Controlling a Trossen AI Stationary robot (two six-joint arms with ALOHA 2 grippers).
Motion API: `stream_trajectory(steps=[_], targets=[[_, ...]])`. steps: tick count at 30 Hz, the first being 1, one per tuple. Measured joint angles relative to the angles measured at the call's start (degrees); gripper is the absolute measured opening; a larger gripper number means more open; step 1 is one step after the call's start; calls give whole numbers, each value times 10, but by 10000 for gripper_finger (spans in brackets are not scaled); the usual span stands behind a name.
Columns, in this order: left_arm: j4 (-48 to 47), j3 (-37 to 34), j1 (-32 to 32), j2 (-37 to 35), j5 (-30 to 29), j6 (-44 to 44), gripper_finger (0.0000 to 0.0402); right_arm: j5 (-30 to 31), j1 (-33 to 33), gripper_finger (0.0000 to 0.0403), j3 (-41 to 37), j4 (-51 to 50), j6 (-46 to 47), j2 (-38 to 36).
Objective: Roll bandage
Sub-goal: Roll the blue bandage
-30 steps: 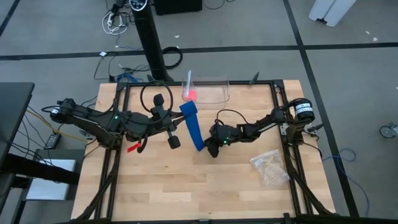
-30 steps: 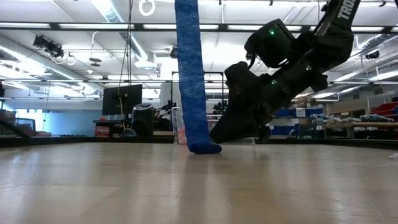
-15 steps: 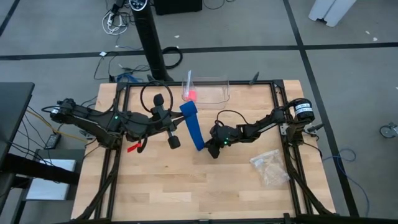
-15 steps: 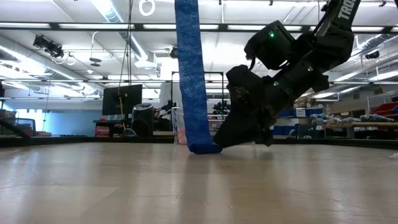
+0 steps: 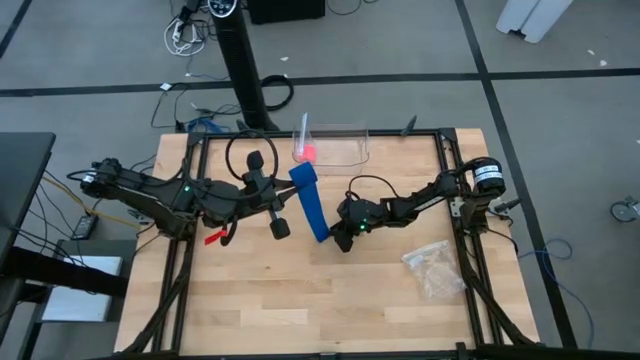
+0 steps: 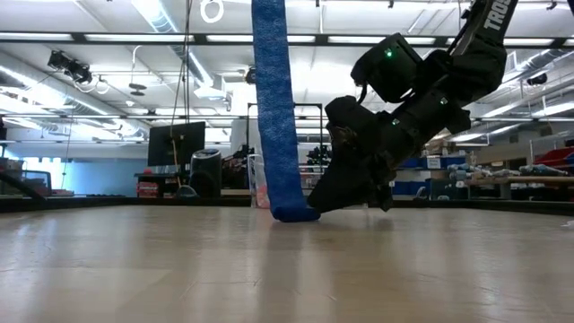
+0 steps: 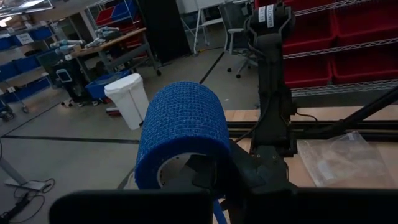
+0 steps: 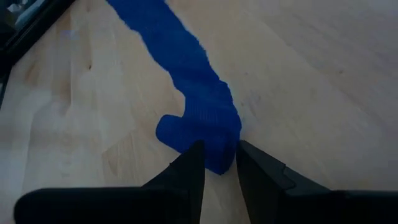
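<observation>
Almost nothing has moved: the right gripper (image 8: 214,163) stays part open around the bandage (image 5: 309,203) tail at mid-desk, while the left gripper (image 7: 217,186) clamps the raised roll, so rolling seems paused.

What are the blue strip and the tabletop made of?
The bandage looks like soft, matte, stretchy woven fabric: its surface is crinkly, and its end folds limply between the right gripper's fingers. The table seems to be pale wood with a smooth finish, showing grain and plank seams.
</observation>
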Motion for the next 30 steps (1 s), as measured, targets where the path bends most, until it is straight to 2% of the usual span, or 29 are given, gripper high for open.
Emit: stream_trajectory(steps=[7, 17, 23, 27, 30], targets=[[0, 0, 0, 0, 0, 0, 19, -17, 0, 95, 0, 4, 1, 0], [0, 0, 0, 0, 0, 0, 19, -11, 0, 93, 0, 4, 1, 1], [0, 0, 0, 0, -2, 0, 19, -4, 1, 89, 12, 38, -6, 36], [-10, 0, 0, 0, -4, -6, 19, 9, 8, 76, 28, 39, -22, 54], [-17, -2, 0, 0, -8, -10, 19, 17, 19, 51, 29, 34, -36, 50]])
